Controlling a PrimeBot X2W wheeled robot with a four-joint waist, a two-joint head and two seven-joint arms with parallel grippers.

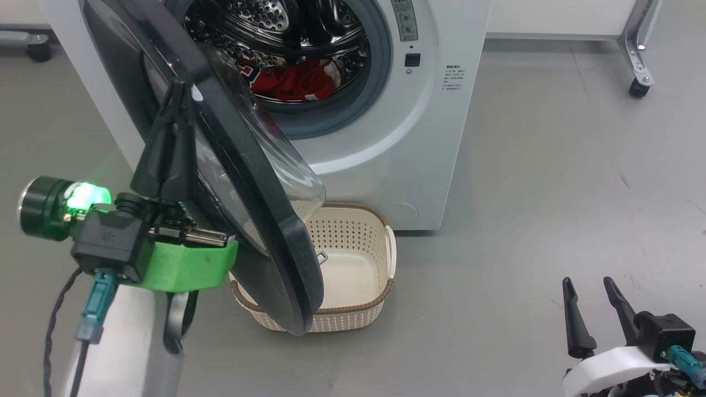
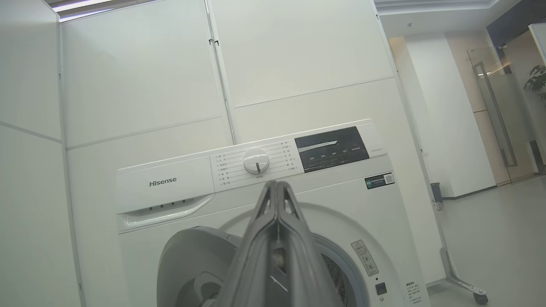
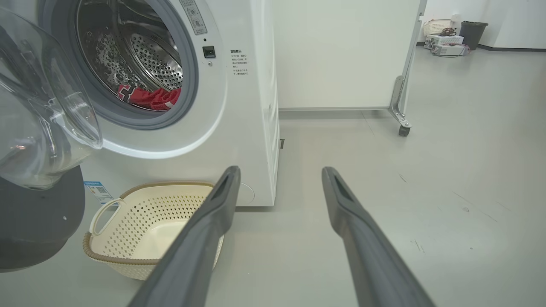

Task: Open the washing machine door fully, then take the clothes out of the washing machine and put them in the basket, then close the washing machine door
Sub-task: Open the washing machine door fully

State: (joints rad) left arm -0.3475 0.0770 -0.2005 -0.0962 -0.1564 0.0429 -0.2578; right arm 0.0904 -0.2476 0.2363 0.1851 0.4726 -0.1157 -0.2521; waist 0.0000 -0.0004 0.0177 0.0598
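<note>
The washing machine [image 1: 419, 138] stands ahead with its door [image 1: 259, 220] swung out toward me, black ring edge-on and glass bowl [image 3: 42, 128] facing the drum. Red clothes [image 1: 298, 80] lie low in the steel drum, also the clothes [image 3: 153, 97] in the right wrist view. The cream basket [image 1: 380, 231] sits on the floor under the door, and nothing lies in it. My left gripper [image 1: 177, 88] is shut, its fingers lying along the door's outer black face; I cannot tell whether they touch. My right gripper [image 1: 593, 286] hangs open low at the right, holding nothing.
A white partition on a metal leg with a caster [image 1: 640, 85] stands right of the machine. Grey floor stretches to the right of the basket [image 3: 128, 213]. A dark bin [image 3: 471, 32] and boxes sit far back. The control panel's dial [image 2: 256, 160] faces the left wrist.
</note>
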